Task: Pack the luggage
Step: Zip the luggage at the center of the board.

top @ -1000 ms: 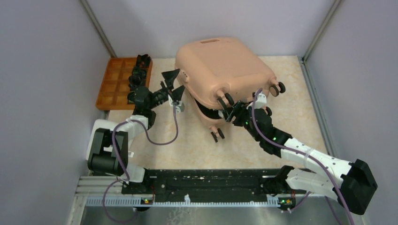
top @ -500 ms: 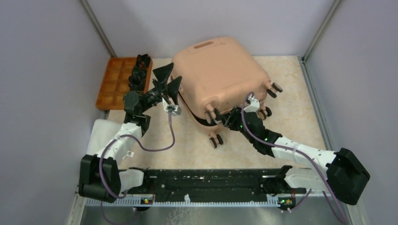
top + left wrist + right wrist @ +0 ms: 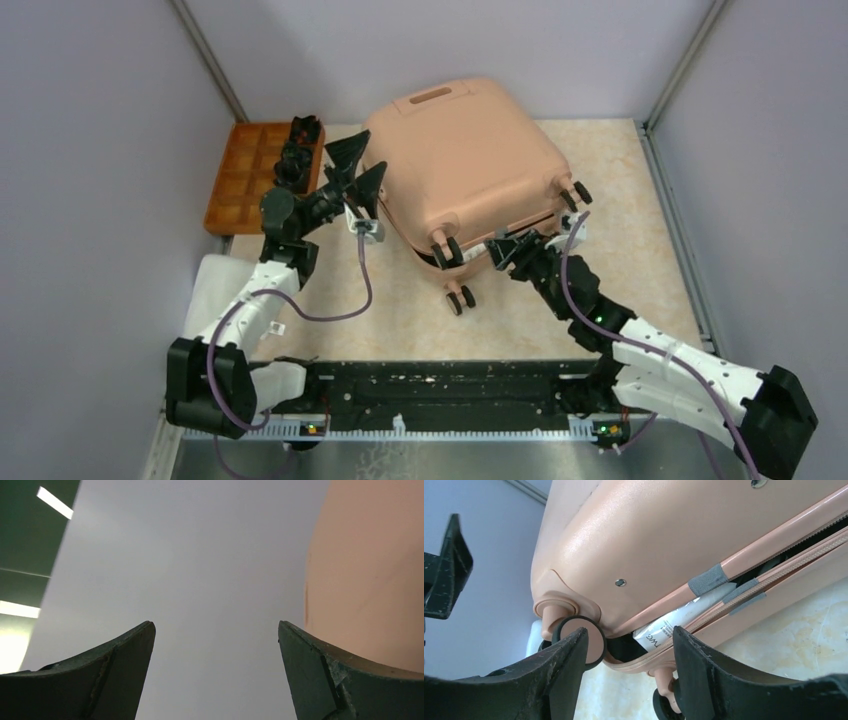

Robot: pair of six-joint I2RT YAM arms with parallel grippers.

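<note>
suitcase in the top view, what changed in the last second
The lid of the suitcase has dropped to a narrow gap, and the shell has shifted slightly left. The left gripper moved up beside its left side, jaws wide open. The right gripper pulled back from under the lid to the near edge, open and holding nothing. The orange tray stayed put.

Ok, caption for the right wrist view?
Right gripper, jaws apart, faces the wheel end of the luggage; its lid sits ajar with a white tube showing in the gap.

Bright, even light overhead; soft shadows, mild sheen on the luggage (image 3: 649, 535).
</note>
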